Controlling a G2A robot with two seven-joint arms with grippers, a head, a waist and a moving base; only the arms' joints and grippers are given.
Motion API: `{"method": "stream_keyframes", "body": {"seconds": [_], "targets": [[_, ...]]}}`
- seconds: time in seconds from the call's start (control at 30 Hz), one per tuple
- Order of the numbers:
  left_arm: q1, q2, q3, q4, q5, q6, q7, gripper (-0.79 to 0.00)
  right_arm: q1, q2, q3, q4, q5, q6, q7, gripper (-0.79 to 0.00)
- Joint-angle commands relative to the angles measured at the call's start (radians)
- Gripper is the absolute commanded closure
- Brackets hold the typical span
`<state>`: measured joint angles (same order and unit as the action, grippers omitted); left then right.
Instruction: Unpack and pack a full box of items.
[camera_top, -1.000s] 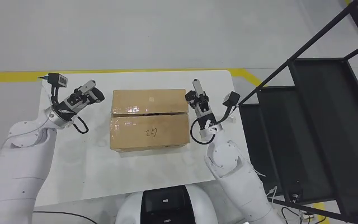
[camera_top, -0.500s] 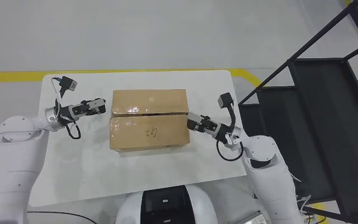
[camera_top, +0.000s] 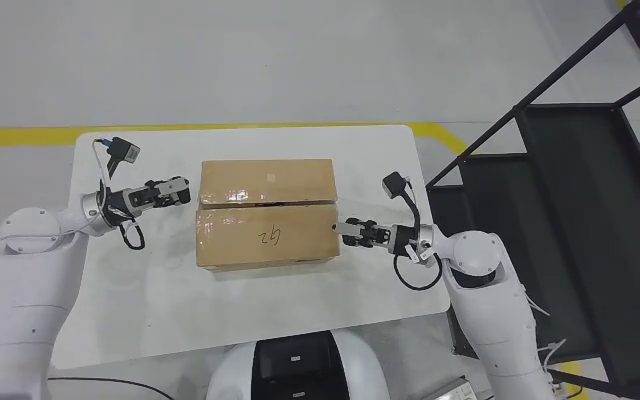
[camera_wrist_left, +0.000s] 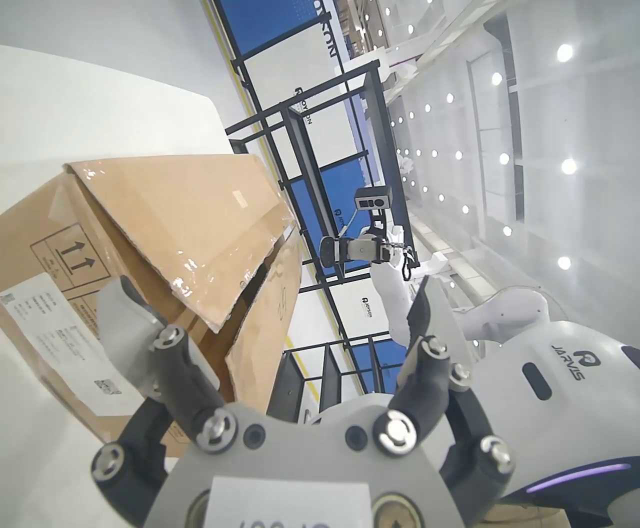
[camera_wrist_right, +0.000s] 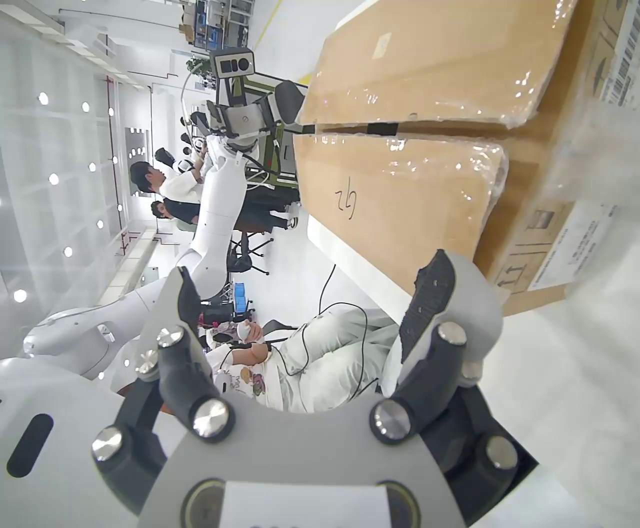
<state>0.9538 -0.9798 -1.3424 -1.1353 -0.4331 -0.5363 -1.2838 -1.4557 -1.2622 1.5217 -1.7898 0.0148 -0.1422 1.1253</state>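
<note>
We have our left gripper (camera_top: 181, 189) spread open just beside the taped brown cardboard box (camera_top: 266, 235), which sits mid-way across the white table (camera_top: 250, 310). Our right gripper (camera_top: 349, 230), likewise released, faces the opposite end. We judge that uneven pushes could skid the box or crumple its flaps.

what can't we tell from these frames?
- Contents of the cardboard box: hidden by its closed flaps, every view.
- Whether the right gripper touches the box end: too small in top view; its own finger covers the spot in right wrist view.
</note>
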Motion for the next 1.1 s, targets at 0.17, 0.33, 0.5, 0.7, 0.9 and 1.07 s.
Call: {"method": "stream_keyframes", "body": {"seconds": [0.17, 0.33, 0.5, 0.7, 0.9, 1.07], "targets": [[0.001, 0.000, 0.000, -0.004, -0.001, 0.001, 0.006, -0.785, -0.001, 0.000, -0.001, 0.000, 0.001, 0.000, -0.004, -0.785], [0.008, -0.001, 0.006, -0.015, -0.026, 0.014, 0.013, -0.785, -0.007, 0.011, 0.015, 0.014, 0.000, -0.011, 0.013, -0.785], [-0.024, -0.010, 0.051, 0.034, -0.040, 0.018, -0.018, -0.785, -0.001, 0.020, 0.026, 0.049, -0.033, -0.027, -0.016, -0.785], [-0.060, -0.019, 0.100, 0.078, -0.051, 0.013, -0.013, -0.785, 0.041, 0.024, -0.008, 0.100, -0.058, -0.052, -0.077, -0.785], [-0.077, -0.021, 0.127, 0.099, -0.053, 0.005, -0.004, -0.785, 0.093, 0.026, -0.048, 0.157, -0.064, -0.067, -0.112, -0.785], [-0.085, -0.022, 0.138, 0.103, -0.093, -0.005, 0.005, -0.785, 0.111, 0.030, -0.064, 0.179, -0.042, -0.076, -0.108, -0.785]]}}
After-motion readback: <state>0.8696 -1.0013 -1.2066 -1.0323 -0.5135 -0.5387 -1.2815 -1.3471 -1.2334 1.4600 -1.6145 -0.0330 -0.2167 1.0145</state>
